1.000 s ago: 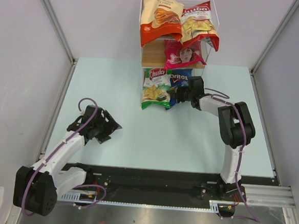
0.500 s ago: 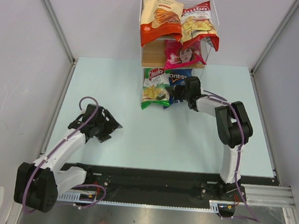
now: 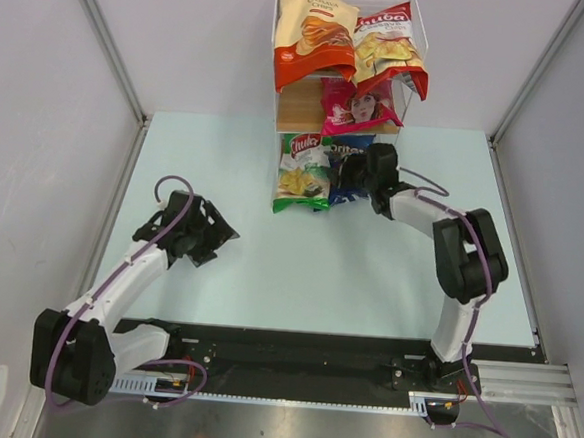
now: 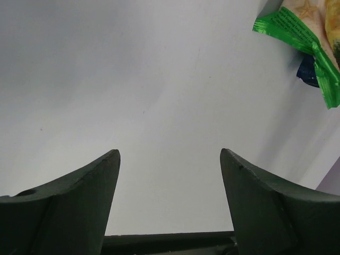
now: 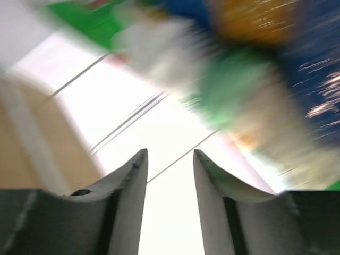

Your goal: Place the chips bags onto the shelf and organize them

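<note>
Since a second ago the right gripper [image 3: 350,173] has risen and begun to open, its elbow swinging out to the right, and the green bag [image 3: 303,170] and blue bag [image 3: 342,194] have shifted slightly left. The left gripper [image 3: 213,239] has crept slightly up the table [image 3: 226,154]; the three higher bags have not shifted.

The top tier holds the orange-and-cream bag [image 3: 310,35] on the left and the red bag [image 3: 389,47] on the right, touching, both hanging over the front edge. The pink bag [image 3: 355,105] lies on the middle tier, right of a bare stretch of board. Green and blue stand side by side at the bottom, green on the left; from above I cannot tell whether they rest on the lowest board or on the table.

Overhead, the right gripper covers much of the blue bag and its jaws cannot be read. Its wrist camera, badly blurred, shows the two fingers a narrow gap apart with nothing between them, green, blue and orange smears just beyond, wood at the left. The left wrist camera shows that gripper's jaws wide apart and empty above bare table, with a green bag corner at upper right and a dark blue scrap behind it
</note>
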